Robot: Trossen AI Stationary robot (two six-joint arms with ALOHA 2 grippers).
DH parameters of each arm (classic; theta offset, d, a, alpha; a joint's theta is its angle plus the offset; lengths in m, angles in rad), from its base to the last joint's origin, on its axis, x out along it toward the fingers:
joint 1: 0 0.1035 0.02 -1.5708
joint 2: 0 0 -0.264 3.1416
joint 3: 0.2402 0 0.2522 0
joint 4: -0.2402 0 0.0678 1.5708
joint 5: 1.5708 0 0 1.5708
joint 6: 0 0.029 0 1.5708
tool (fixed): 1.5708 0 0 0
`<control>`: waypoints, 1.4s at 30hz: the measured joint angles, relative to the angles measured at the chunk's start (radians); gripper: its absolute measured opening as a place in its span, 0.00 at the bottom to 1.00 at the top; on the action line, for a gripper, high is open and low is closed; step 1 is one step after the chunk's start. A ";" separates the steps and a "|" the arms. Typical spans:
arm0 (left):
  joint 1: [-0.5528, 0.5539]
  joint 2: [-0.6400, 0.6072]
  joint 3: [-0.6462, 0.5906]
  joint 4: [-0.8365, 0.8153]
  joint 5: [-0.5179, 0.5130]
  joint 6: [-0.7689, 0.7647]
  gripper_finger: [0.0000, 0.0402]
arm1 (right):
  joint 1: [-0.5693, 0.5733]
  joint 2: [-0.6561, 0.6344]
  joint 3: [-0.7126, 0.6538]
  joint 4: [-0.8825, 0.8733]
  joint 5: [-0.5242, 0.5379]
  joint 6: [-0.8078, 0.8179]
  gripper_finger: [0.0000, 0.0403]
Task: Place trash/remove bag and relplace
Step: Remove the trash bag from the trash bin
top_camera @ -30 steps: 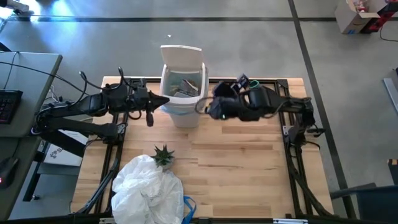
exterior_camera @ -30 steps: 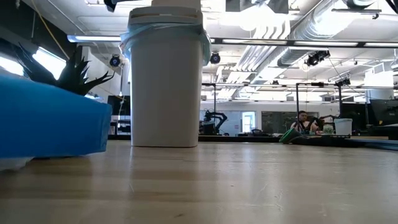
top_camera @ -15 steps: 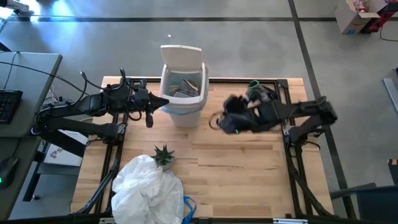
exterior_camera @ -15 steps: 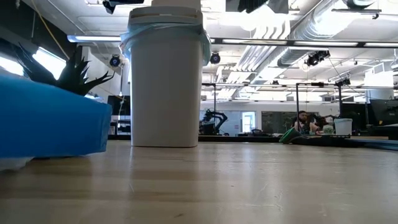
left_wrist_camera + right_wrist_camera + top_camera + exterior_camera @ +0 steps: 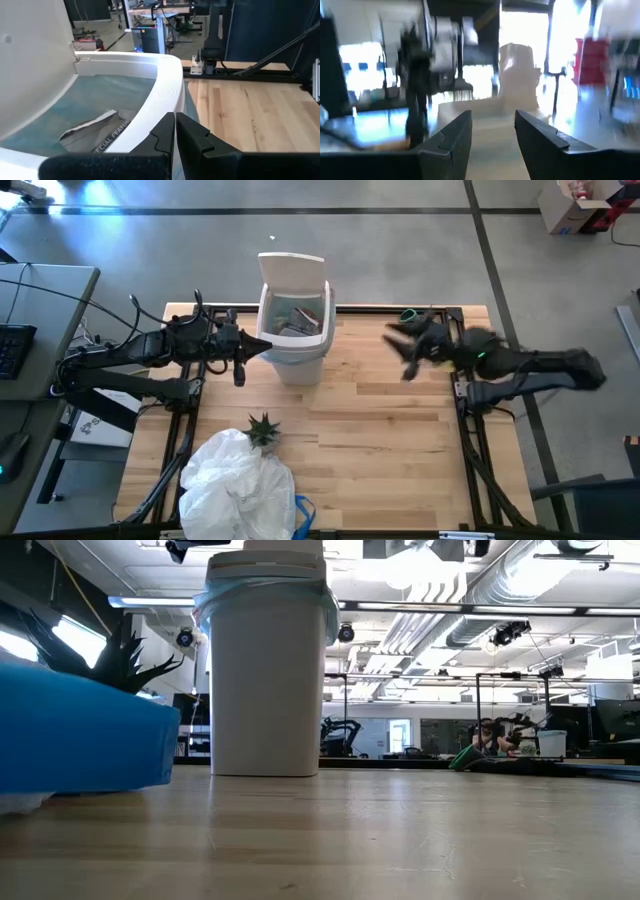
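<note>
Item: white bin [image 5: 293,330], upper centre of the high view, lid up; light-blue bag [image 5: 107,97] lines it, folded over the rim. Trash [image 5: 295,318], grey printed paper scraps, lies inside on the liner.

Left gripper [image 5: 262,346]: at the bin's left rim, centre-left of the high view; fingers pressed together in the left wrist view, hard against the rim, perhaps pinching the liner edge there, which cannot be confirmed.

Right gripper [image 5: 397,340]: upper right of centre, above the table [image 5: 380,430], well apart from the bin; fingers [image 5: 451,137] parted, nothing between them.

Also present: green spiky plant [image 5: 264,429]; white crumpled plastic heap [image 5: 240,485], lower left.

Step, as judged: trash is deposited; bag removal comes next. That calls for both grippers to take the liner at the rim and lift it clear.

Change: a second ago the right gripper sat against the bin's right side; it has swung off to the right. Left gripper and bin unchanged
</note>
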 joint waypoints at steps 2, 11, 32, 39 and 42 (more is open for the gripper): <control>0.000 0.000 0.000 0.000 0.001 -0.001 0.00 | -0.142 -0.060 -0.036 0.067 -0.133 -0.015 0.34; 0.001 0.000 0.000 0.001 -0.005 0.006 0.00 | -0.579 0.168 0.051 0.092 -0.383 0.341 0.34; -0.001 0.000 0.000 -0.014 -0.007 0.022 0.00 | -0.517 0.666 0.760 -0.434 -0.491 0.070 0.34; -0.001 0.000 0.000 -0.045 -0.006 0.008 0.00 | -0.510 0.735 0.796 -0.401 -0.554 0.035 0.34; -0.001 0.000 0.000 -0.062 -0.007 0.006 0.00 | -0.511 0.744 0.794 -0.366 -0.570 0.034 0.34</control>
